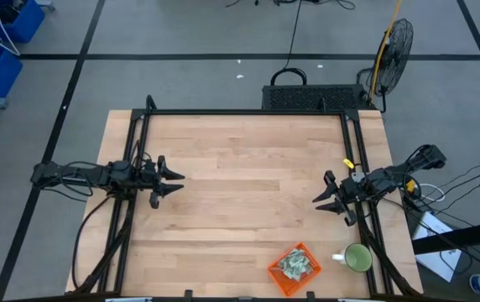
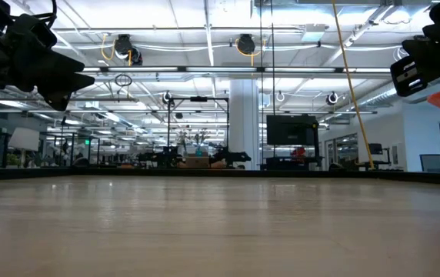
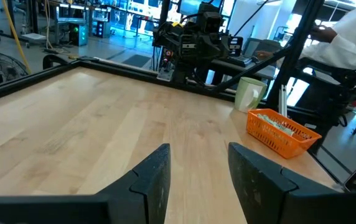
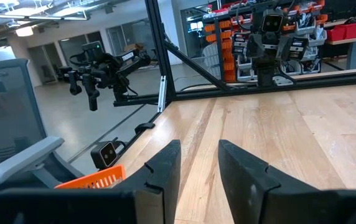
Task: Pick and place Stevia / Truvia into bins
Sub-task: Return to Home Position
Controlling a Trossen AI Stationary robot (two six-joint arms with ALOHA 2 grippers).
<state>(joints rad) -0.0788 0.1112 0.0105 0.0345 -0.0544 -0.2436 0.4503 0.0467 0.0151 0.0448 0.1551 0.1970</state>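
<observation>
The orange basket (image 1: 294,268) stands on the wooden table near its front edge, right of centre. Pale green and white Stevia sachets (image 1: 293,265) lie piled inside it, and they show over its rim in the left wrist view (image 3: 277,122). My left gripper (image 1: 175,183) hovers level above the table's left side, open, with nothing between its fingers (image 3: 200,162). My right gripper (image 1: 322,200) hovers level above the right side, open and empty (image 4: 200,158), farther back than the basket. One basket corner (image 4: 94,178) shows beside it.
A green mug (image 1: 357,257) stands right of the basket. Black frame rails (image 1: 240,111) run along the table's edges. A black crate (image 1: 311,96) and a fan (image 1: 395,42) stand beyond the far edge. A person's white sleeve (image 3: 352,31) shows beyond the table.
</observation>
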